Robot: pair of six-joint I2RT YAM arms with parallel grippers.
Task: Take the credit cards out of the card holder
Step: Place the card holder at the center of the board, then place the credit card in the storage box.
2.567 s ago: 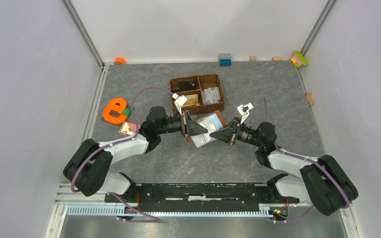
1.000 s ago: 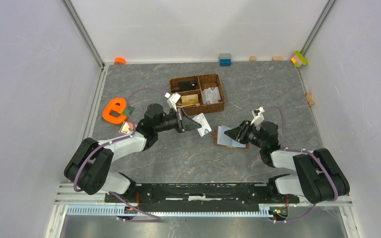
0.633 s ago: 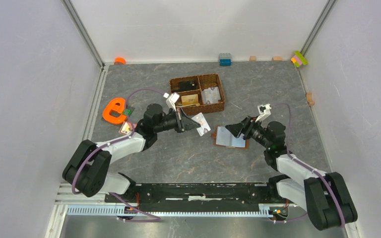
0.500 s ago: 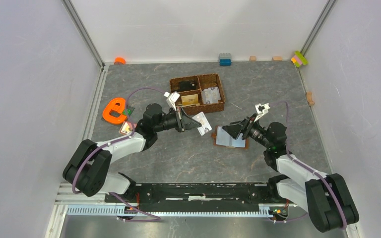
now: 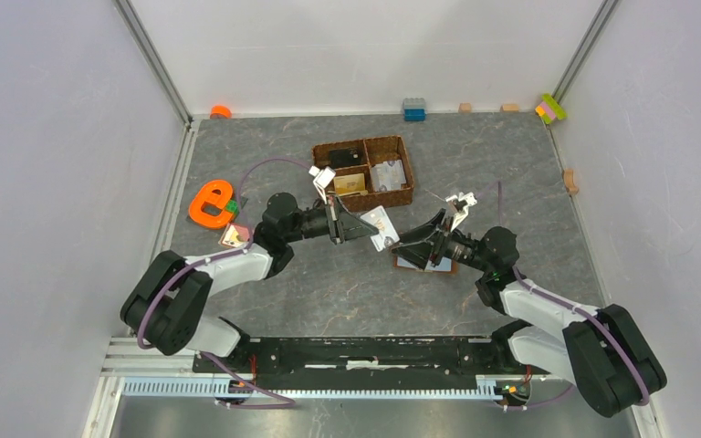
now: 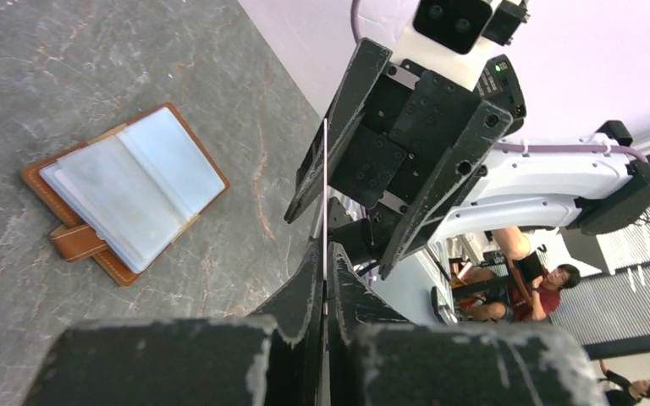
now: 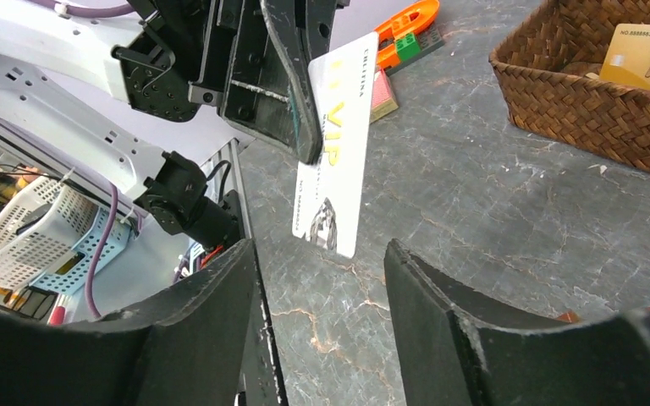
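Observation:
A white credit card (image 5: pixel 380 229) marked VIP (image 7: pixel 335 144) is pinched flat in my left gripper (image 5: pixel 366 228), which is shut on it. In the left wrist view the card (image 6: pixel 325 182) shows edge-on between the fingers. My right gripper (image 5: pixel 402 245) faces the card with its jaws open and empty (image 7: pixel 320 247), just short of the card's free end. The brown card holder (image 5: pixel 431 265) lies open on the table, pale inside up (image 6: pixel 127 196), partly under the right gripper. A gold card (image 5: pixel 351 183) and a grey card (image 5: pixel 388 173) lie in the woven basket (image 5: pixel 407 173).
An orange letter-shaped toy (image 5: pixel 210 203) and a small pink block (image 5: pixel 234 237) lie left of the left arm. Toy blocks (image 5: pixel 413 109) line the back wall, with more at the right corner (image 5: pixel 550 108). The basket's rim (image 7: pixel 559 101) stands behind the card.
The right gripper swung left from over the card holder toward the card held by the left gripper. The left gripper shifted the card slightly right. The holder stayed on the table.

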